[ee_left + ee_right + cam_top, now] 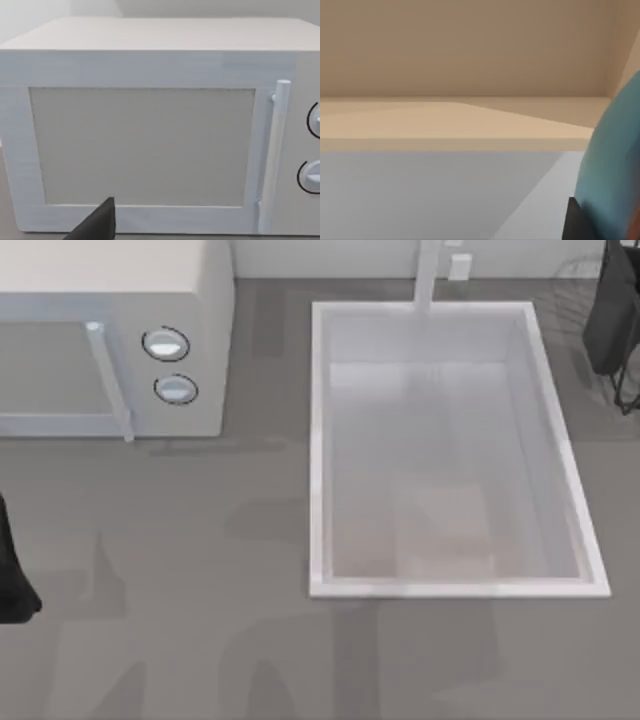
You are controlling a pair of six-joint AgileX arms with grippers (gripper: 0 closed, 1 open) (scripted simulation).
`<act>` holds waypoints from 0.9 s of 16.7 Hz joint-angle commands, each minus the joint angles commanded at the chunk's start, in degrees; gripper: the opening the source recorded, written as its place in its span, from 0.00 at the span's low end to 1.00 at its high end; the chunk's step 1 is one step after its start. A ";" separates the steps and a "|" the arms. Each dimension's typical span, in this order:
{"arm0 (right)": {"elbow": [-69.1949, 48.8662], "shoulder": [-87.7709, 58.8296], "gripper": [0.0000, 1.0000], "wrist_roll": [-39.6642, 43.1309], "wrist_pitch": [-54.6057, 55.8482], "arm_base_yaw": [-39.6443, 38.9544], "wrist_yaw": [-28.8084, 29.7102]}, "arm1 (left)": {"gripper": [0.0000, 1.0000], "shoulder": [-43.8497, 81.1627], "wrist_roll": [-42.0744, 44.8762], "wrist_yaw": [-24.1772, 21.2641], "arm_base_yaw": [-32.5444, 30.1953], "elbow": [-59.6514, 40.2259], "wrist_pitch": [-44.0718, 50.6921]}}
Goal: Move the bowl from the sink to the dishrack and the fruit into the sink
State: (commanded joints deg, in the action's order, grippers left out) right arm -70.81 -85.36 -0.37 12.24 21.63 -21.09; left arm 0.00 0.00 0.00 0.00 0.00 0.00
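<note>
The sink (318, 450) is a white recessed basin with nothing inside it. The teal-blue bowl (615, 165) looms close at the edge of the right wrist view, with a dark finger (577, 222) pressed against its lower side. My right gripper (612, 315) hangs at the table's far right corner over the thin grey wires of the dishrack (575, 275), shut on the bowl. My left gripper (12, 585) is parked at the table's left edge, facing the microwave. The fruit is out of view.
A white microwave (110, 340) with two round knobs stands at the far left, its door and handle (274, 160) close in front of the left wrist camera. A white faucet post (428, 275) rises behind the sink. Grey countertop (200, 620) spreads left of and in front of the basin.
</note>
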 joint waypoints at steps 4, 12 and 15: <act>4.47 -6.23 0.00 0.05 16.89 -1.40 1.56 | 1.00 0.00 0.00 0.00 0.00 0.00 0.00; 14.74 -17.60 0.00 -0.56 34.92 -4.06 5.21 | 1.00 0.00 0.00 0.00 0.00 0.00 0.00; 14.74 -17.60 0.00 -0.56 34.92 -4.06 5.21 | 1.00 0.00 0.00 0.00 0.00 0.00 0.00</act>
State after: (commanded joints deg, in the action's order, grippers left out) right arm -56.07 -102.96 -0.93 47.16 17.58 -15.88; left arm 0.00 0.00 0.00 0.00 0.00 0.00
